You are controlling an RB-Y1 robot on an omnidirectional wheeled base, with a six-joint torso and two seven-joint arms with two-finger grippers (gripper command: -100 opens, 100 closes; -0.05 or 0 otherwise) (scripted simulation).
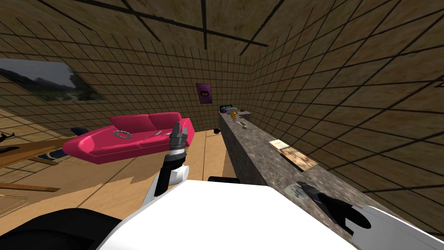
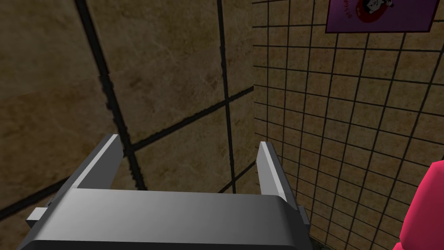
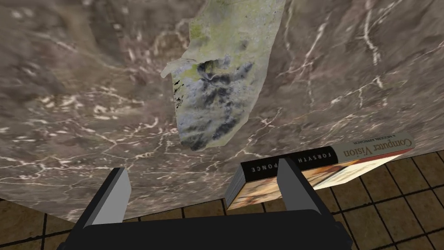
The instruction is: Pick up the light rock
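**kitbasher:** ok so where's the light rock (image 3: 221, 82)? can't spot it at a glance

**rigwatcher:** it's lying flat on the brown marbled counter (image 1: 256, 152) that runs along the right-hand wall; pale grey-green thing with dark blotches, kinda long and ragged at the edges; it's at the near end of the counter, right by my side

**kitbasher:** and the hand?

**rigwatcher:** right gripper (image 3: 202, 165) hovers over the counter, pointed at the rock; fingers spread wide, nothing between them; the rock sits just past the fingertips, lined up roughly with the gap, not touching either blade

**kitbasher:** anything crowding it?

**rigwatcher:** a book (image 3: 347, 158) lies near the rock but apart from it, on the wall side of the counter; spine reads "Computer Vision"; from the wrist cam one right finger overlaps the book's corner, though I can't tell if they touch; way down the far end there's a bunch of small things (image 1: 234, 113), too tiny to say what

**kitbasher:** left arm doing anything?

**rigwatcher:** nah; left gripper (image 2: 189, 139) is raised up in front of me, off to the counter's left, with the pink sofa (image 1: 138, 134) behind it in the head view; fingers apart, empty
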